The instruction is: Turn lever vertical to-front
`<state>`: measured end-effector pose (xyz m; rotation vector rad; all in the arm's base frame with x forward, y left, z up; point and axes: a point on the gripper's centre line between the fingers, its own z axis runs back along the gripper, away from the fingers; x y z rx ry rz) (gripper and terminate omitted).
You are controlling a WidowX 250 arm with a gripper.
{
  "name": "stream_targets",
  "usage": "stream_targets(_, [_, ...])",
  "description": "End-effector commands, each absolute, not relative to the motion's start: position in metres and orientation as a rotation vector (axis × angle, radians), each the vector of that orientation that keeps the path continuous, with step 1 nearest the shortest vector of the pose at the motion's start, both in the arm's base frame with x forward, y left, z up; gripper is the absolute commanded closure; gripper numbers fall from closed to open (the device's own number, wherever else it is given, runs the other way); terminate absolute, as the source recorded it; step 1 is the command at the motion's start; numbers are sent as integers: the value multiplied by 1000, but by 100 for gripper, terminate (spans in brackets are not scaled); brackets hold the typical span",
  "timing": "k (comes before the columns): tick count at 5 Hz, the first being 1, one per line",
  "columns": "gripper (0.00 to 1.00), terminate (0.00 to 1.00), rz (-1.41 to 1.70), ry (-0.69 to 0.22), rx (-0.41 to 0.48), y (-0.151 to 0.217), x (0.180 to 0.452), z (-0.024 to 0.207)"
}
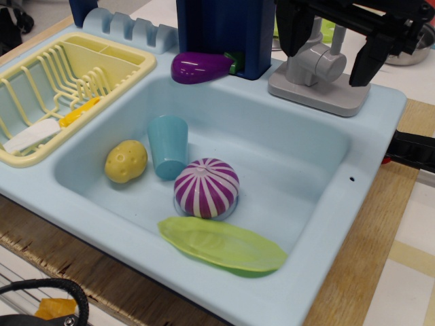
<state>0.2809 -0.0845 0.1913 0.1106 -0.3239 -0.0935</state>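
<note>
The toy faucet stands on its flat grey base at the sink's back right rim. The lever, a slim pale grey rod, rises about upright from the short grey cylinder, and its top is hidden behind the gripper body. My black gripper hangs over the faucet with its jaws open. One finger is left of the spout pipe and the other finger is right of the cylinder. The fingers straddle the faucet and hold nothing.
The pale blue sink holds a potato, a blue cup, a purple striped onion and a green leaf. A purple eggplant lies on the back rim by a dark blue block. A yellow dish rack is at left.
</note>
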Motion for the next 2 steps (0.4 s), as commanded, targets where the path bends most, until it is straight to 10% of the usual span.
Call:
stream_targets(1, [0, 0, -93, -324, 111, -85, 281, 191])
stream_targets(2, [0, 0, -110, -397, 142, -85, 300, 205])
